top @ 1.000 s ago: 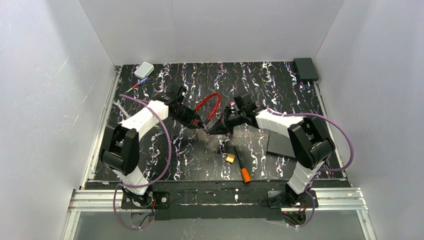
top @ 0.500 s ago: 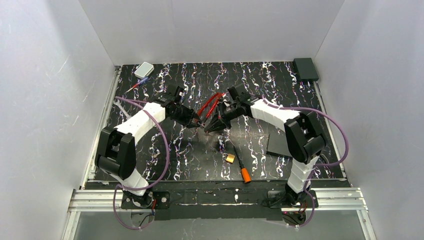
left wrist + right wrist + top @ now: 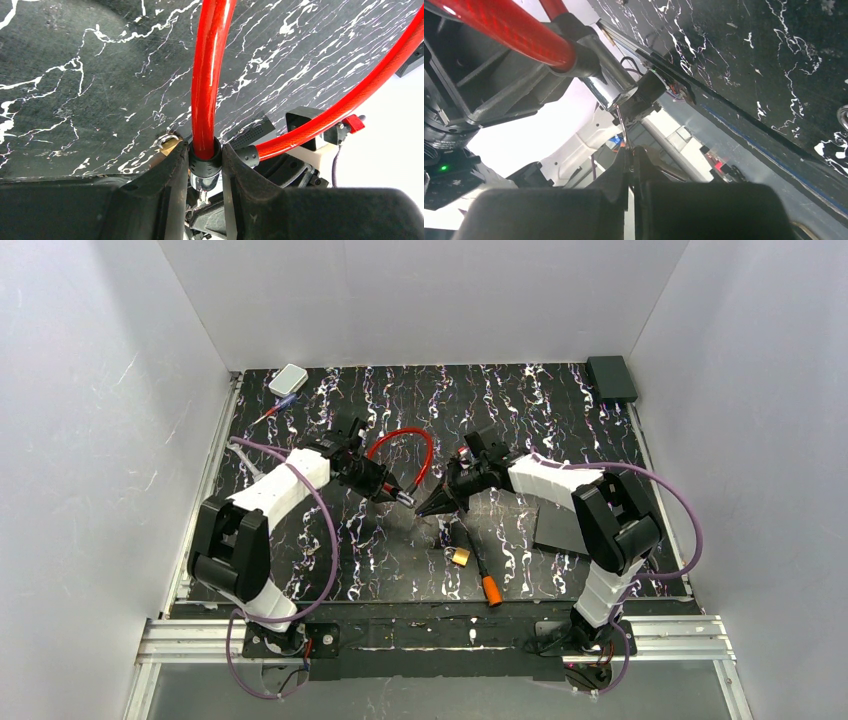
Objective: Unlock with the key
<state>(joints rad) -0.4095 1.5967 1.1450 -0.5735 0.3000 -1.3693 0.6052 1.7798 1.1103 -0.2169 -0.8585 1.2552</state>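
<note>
My left gripper [image 3: 205, 150] is shut on the black collar of a red cable lock [image 3: 206, 75], with its chrome end [image 3: 202, 182] sticking out towards the right gripper. In the top view the red loop [image 3: 428, 445] stands over the middle of the mat behind the left gripper [image 3: 397, 493]. My right gripper [image 3: 630, 152] is shut on the thin silvery key [image 3: 624, 132]. The key's tip reaches the lock's chrome end [image 3: 621, 100]; I cannot tell how deep it sits. The right gripper [image 3: 422, 508] faces the left one tip to tip.
A small brass padlock [image 3: 460, 556] and an orange-handled screwdriver [image 3: 491, 590] lie on the black marbled mat [image 3: 330, 550] near the front. A grey plate [image 3: 560, 530] lies under the right arm. A white box [image 3: 288, 379] and a black box [image 3: 611, 377] sit in the far corners.
The red loop has swung from a flattened, edge-on shape to a round open one leaning left. The right gripper has drawn a little nearer the front; both stay tip to tip.
</note>
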